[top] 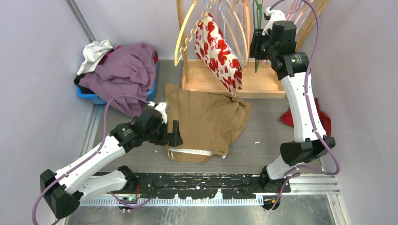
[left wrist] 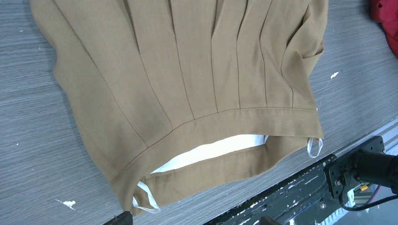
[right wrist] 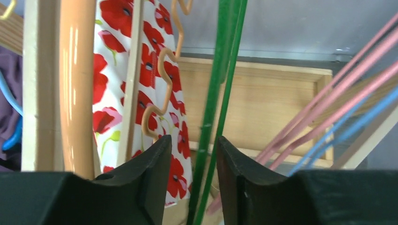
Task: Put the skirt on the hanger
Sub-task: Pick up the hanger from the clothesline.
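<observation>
- Skirt (top: 206,119): tan, flat on bench (top: 267,136).
- Left hand (top: 176,133): open, just beside skirt waistband.
- Right hand (right wrist: 194,154): beyond skirt, jaws apart, astride green hanger (right wrist: 225,70), unclamped.

Green hanger (right wrist: 217,61) between parted jaws
</observation>
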